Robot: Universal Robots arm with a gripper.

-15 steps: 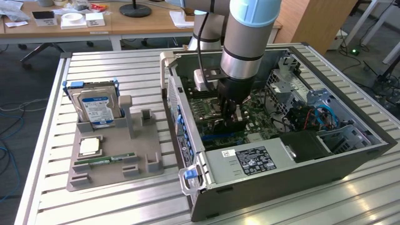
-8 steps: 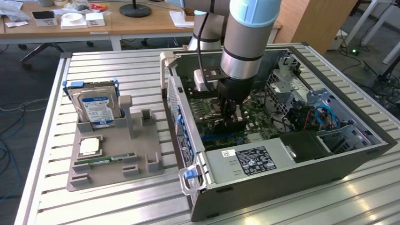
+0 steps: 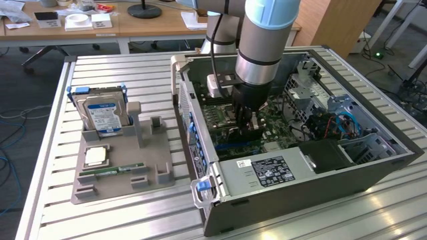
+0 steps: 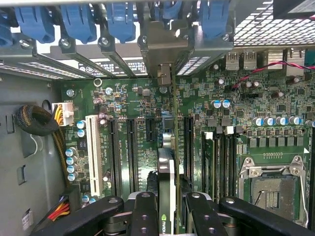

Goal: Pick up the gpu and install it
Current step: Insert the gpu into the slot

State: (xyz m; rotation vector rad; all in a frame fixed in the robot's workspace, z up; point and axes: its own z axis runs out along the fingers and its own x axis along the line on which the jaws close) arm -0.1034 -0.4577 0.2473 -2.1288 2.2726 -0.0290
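Note:
My gripper (image 3: 247, 122) reaches down into the open computer case (image 3: 267, 195), over the green motherboard (image 3: 277, 125). It is shut on the gpu (image 3: 241, 132), a thin dark card held upright on its edge. In the wrist view the gpu (image 4: 166, 169) runs edge-on between my two black fingers (image 4: 145, 209), and my gripper (image 4: 170, 209) clamps it on both faces. The card stands over the motherboard (image 4: 133, 98) among the long black expansion slots (image 4: 188, 142). Its metal bracket end (image 4: 165, 46) sits at the case's rear slot openings. I cannot tell whether the card's lower edge touches a slot.
Blue slot clips (image 4: 78, 22) line the case's rear wall. An empty CPU socket (image 4: 270, 191) and a cable bundle (image 4: 34, 120) flank the slots. On the exterior view's left, a grey holder tray (image 3: 160, 175) carries a hard drive (image 3: 103, 117), a CPU chip (image 3: 95, 156) and a memory stick (image 3: 110, 171).

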